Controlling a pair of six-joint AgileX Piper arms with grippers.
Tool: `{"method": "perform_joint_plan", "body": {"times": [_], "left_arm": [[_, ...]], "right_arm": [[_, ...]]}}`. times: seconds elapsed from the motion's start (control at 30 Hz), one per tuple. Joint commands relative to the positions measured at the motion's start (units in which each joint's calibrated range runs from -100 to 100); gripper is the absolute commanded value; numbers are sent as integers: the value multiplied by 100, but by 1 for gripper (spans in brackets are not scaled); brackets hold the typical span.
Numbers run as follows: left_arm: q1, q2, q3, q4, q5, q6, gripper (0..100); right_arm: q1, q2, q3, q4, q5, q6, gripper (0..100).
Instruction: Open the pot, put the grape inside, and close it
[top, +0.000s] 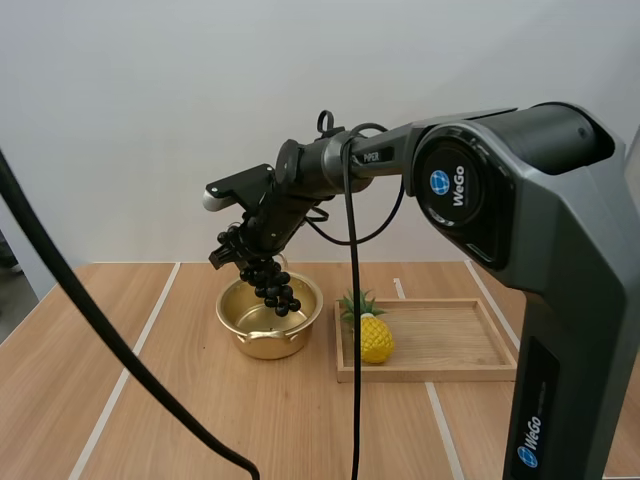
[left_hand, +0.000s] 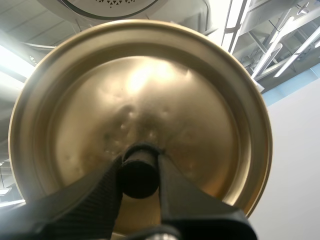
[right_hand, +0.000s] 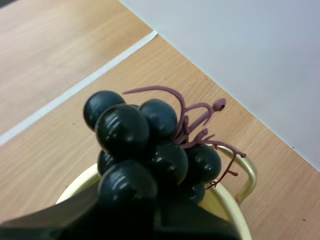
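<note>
Wooden table (top: 200, 400) carries pot (top: 262, 346), tray (top: 450, 373) with pineapple (top: 376, 339); white wall (top: 120, 120) behind.

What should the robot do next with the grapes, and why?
Probably lower the right tool a little and let go: its bunch of dark grapes hangs over the open round golden metal pot, and the left tool holds the round golden lid off it.
</note>
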Motion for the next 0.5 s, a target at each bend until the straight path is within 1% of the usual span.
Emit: {"method": "perform_joint_plan", "body": {"times": [0.0,0.23,0.47], "left_arm": [[-2,-29,-26,59,-213,13,0],[-2,-29,-26,59,-213,13,0],[-2,-29,-26,59,-213,13,0]], "right_arm": [[6,-47,-43,-105,264,-51,0],[6,93,-21,-368,967,-51,0],[6,93,538,-368,557,-51,0]]}}
